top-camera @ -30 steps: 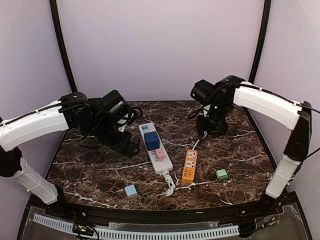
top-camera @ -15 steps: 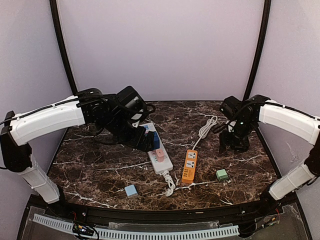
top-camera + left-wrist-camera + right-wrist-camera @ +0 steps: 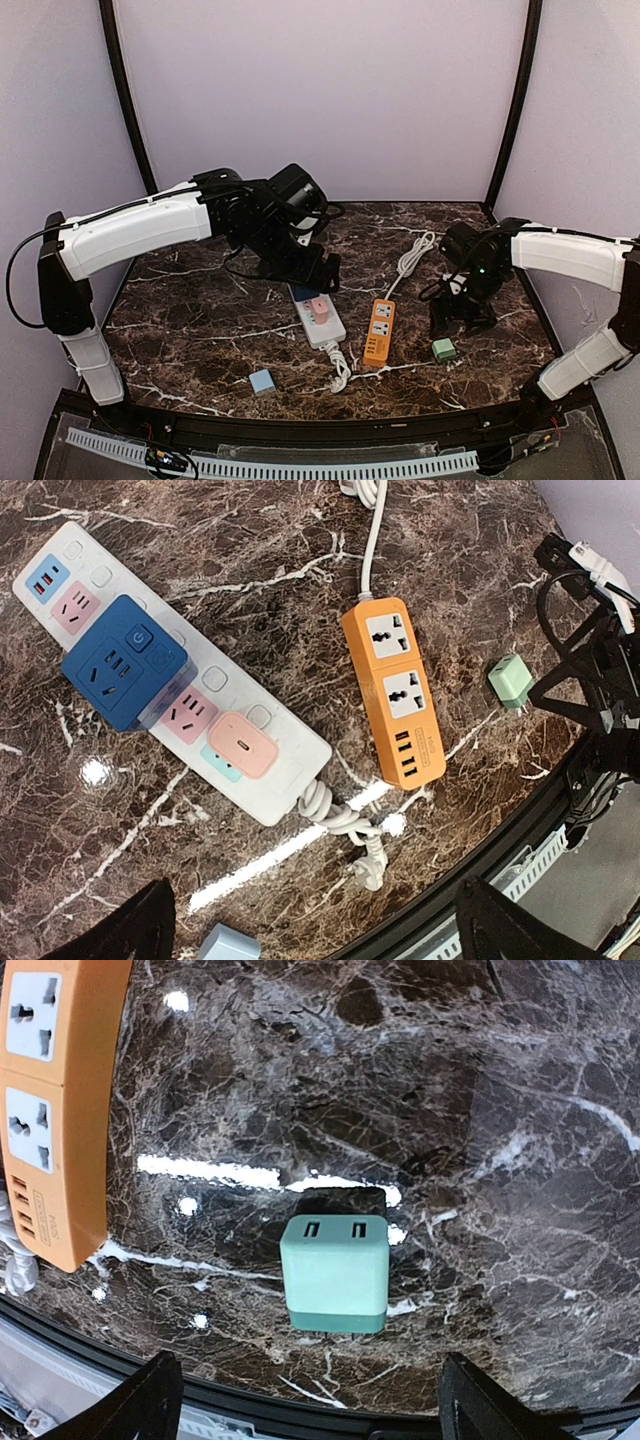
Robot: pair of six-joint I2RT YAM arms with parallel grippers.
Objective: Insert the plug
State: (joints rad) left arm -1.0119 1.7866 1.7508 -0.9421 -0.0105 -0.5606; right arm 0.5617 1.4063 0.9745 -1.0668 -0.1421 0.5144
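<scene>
Leftmost, the left gripper (image 3: 308,272) hangs wide open and empty above the white power strip (image 3: 283,780); the orange power strip (image 3: 55,1110) lies at ten o'clock from the green plug (image 3: 334,1272); that plug rests on the marble table (image 3: 520,1110), ports up, port row running nine to three, apart from that strip; the right gripper (image 3: 310,1390) spreads wide and empty, fingers (image 3: 145,1405) at seven and five o'clock, clear of it.

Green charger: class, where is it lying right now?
In the top view, the green charger lies on the right, just right of the orange power strip, not touching it.
</scene>
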